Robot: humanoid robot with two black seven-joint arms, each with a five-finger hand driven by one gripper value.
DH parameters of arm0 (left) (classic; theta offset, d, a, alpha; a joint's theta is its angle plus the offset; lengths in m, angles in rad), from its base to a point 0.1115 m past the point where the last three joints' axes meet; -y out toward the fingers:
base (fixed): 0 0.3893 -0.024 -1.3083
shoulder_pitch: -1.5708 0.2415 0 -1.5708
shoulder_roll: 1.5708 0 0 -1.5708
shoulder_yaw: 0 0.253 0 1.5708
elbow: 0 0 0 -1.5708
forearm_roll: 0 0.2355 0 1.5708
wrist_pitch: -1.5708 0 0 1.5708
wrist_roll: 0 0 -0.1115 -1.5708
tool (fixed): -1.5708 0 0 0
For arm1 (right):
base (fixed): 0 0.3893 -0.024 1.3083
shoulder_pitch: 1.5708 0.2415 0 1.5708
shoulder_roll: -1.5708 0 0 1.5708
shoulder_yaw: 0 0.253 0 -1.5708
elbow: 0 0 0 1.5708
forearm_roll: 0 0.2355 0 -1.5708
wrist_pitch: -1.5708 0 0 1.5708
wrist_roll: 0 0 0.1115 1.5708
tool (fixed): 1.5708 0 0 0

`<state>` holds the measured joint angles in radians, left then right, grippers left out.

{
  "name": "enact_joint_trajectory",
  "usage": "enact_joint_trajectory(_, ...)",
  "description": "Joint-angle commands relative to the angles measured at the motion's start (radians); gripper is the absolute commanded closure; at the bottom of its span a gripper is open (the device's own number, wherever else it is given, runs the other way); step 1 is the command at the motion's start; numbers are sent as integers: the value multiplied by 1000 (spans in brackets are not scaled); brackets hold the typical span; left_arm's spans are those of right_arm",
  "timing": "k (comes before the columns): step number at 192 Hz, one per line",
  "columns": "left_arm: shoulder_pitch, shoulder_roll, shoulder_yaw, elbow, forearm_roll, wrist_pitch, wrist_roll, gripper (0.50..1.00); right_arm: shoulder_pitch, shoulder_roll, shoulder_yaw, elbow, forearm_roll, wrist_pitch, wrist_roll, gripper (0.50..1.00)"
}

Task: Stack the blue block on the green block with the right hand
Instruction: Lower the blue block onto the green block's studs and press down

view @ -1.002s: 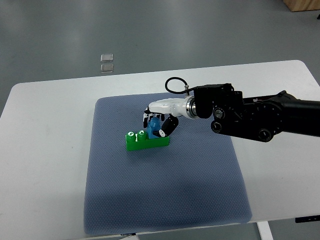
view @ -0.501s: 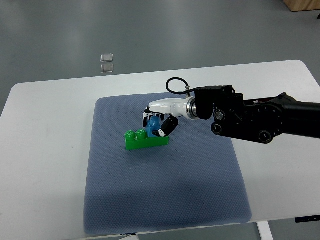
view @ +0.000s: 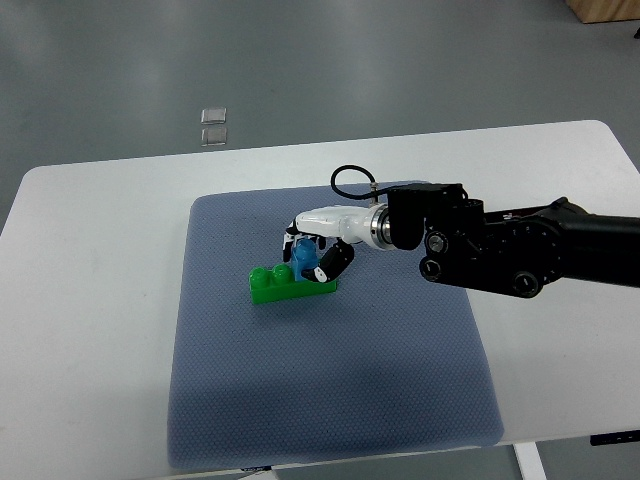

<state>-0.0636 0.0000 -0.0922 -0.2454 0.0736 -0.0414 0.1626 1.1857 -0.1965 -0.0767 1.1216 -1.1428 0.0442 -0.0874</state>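
A long green block [view: 280,286] lies on the blue-grey mat [view: 330,400], left of centre. A small blue block [view: 304,262] sits on the green block's right half, touching its top. My right hand [view: 311,254] reaches in from the right and its white and black fingers [view: 334,260] are curled around the blue block. The hand covers most of the blue block and the green block's right end. The left arm does not show.
The mat covers the middle of a white table [view: 90,300]. My black right forearm [view: 520,250] stretches across the mat's right edge. Two small clear squares [view: 213,124] lie on the grey floor beyond the table.
My right hand has lowered slightly with the blue block, bringing it down onto the green block's right half. The green block has stayed in place.
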Motion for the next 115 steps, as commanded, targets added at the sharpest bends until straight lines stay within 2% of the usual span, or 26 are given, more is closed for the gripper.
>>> enact_joint_trajectory(1,-1,0,0,0,0,0,0,500,-1,0,1,0,0,-3,0,901)
enact_joint_trajectory(115,-1,0,0,0,0,0,0,500,-14,2,0,-2,-11,-32,1,899)
